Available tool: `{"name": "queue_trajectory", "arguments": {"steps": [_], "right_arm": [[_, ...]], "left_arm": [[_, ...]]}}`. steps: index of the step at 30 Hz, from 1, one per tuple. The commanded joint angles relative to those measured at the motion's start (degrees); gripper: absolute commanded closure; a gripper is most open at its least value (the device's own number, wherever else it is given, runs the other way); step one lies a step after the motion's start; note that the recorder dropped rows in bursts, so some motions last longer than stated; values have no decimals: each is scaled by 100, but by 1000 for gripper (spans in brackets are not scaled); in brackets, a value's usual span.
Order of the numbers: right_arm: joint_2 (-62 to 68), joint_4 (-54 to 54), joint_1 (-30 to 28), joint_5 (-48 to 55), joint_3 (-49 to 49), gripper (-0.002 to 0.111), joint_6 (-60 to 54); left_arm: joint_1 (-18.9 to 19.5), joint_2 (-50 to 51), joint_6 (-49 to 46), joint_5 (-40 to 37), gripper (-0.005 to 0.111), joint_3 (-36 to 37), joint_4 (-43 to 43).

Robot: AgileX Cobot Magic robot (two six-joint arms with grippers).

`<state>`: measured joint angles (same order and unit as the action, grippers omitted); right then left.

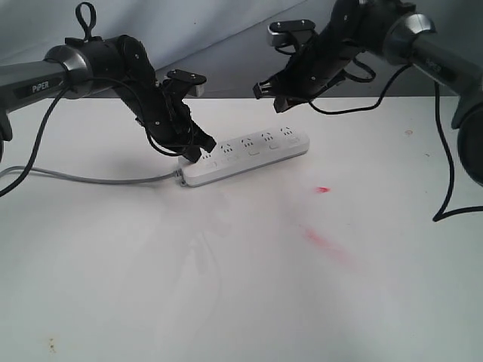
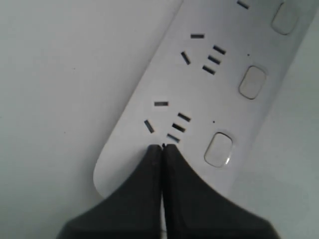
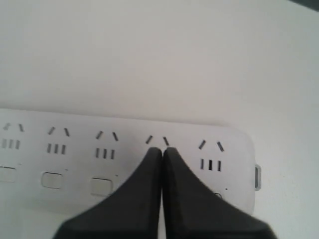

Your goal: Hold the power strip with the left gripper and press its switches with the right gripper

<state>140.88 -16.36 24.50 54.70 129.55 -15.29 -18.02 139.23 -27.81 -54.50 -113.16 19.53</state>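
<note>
Power strip (image 1: 247, 154), a long slim bar of smooth white plastic with rounded ends, lies slantwise on the matte white table (image 1: 226, 294) just above the middle of the exterior view, its right end higher in the frame. A pale creased cloth (image 1: 219, 34) hangs behind the table. From the upper left comes the left arm (image 1: 41, 79), a grey tube lettered PIPER; from the upper right comes the right arm (image 1: 441, 53), a shiny silver-grey tube trailing looped black cables. The left gripper (image 1: 198, 153), a matte black wedge-shaped claw, is clenched with its fingers pressed flat together on nothing, the tip down at the strip's left end; its wrist view shows that tip (image 2: 162, 149) over the top face beside the last socket group. The right gripper (image 1: 278, 102) is likewise closed and empty, held in the air above the strip's right half, apart from it. A thin grey cord (image 1: 90, 179) runs from the strip's left end to the frame's left edge. The switches (image 2: 218, 148), small rounded rectangles, sit one beside each socket group. Two faint red smears (image 1: 326, 243) mark the table at lower right of the strip.
</note>
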Motion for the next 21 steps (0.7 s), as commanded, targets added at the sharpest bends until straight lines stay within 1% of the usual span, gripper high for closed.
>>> {"name": "queue_trajectory", "arguments": {"steps": [1,15,21], "right_arm": [[-43,-148,11,33,-20,108,-141],[230,-171,167,163,-20,108,-141],[337,175,212,177,-20,108,-100]], "left_arm": [[-26,215,30,-248,107,88,-206],[-26,215,36,-270,107,88,-206],[-26,215,36,-270,107,88,-206]]}}
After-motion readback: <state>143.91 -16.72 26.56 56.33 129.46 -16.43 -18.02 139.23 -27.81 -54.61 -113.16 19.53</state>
